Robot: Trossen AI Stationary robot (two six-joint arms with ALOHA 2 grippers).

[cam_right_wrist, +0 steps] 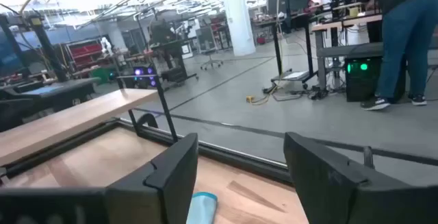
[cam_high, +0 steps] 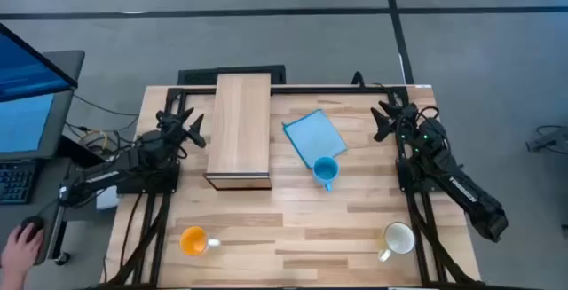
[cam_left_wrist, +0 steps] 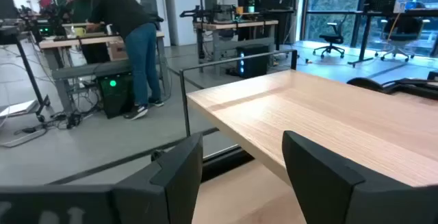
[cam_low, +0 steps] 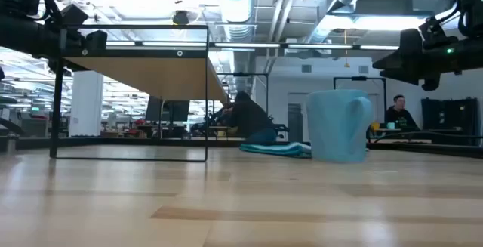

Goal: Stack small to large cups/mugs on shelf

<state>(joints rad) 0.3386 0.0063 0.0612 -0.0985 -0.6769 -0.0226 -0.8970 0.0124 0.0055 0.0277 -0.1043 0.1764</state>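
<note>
The light-wood shelf (cam_high: 240,129) stands on the table at the far middle-left; its top also shows in the left wrist view (cam_left_wrist: 328,125). The light-blue mug (cam_high: 325,171) stands at the centre, close in the low view (cam_low: 339,125). The orange mug (cam_high: 193,240) stands near the front left. The cream-white mug (cam_high: 398,239) stands near the front right. My left gripper (cam_high: 190,129) is open and empty, left of the shelf. My right gripper (cam_high: 386,117) is open and empty at the far right.
A flat blue sheet (cam_high: 314,137) lies right of the shelf, just beyond the light-blue mug. A black frame rail (cam_high: 293,87) runs along the table's far edge. A person's hand (cam_high: 18,244) rests on a mouse off the table's left. People stand at desks beyond.
</note>
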